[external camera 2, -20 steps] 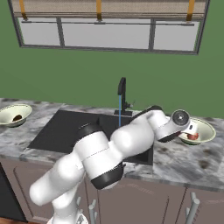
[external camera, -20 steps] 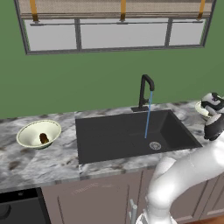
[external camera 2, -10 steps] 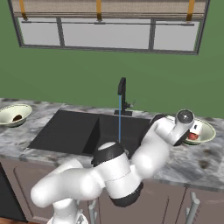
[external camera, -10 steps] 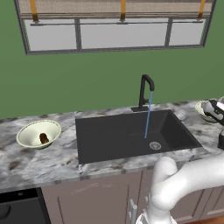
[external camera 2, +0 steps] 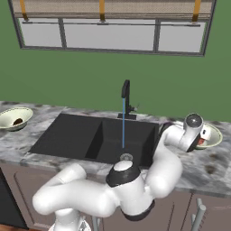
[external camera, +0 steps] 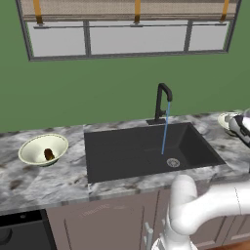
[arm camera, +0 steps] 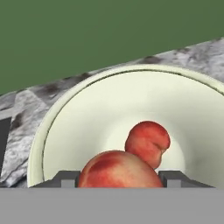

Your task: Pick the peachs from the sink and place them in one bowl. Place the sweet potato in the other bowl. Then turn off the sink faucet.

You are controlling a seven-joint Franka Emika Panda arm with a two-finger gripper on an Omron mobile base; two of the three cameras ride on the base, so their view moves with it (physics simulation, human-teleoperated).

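Here, at left of the left base view, a bowl (external camera: 43, 148) holds the sweet potato (external camera: 49, 155). In the hand view, the gripper (arm camera: 119, 178) clamps one peach (arm camera: 119, 171) at bottom centre, over the other bowl (arm camera: 78, 118) holding a second peach (arm camera: 148, 141).

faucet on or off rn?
On. The sink faucet shows a thin blue stream running from its spout down into the sink.
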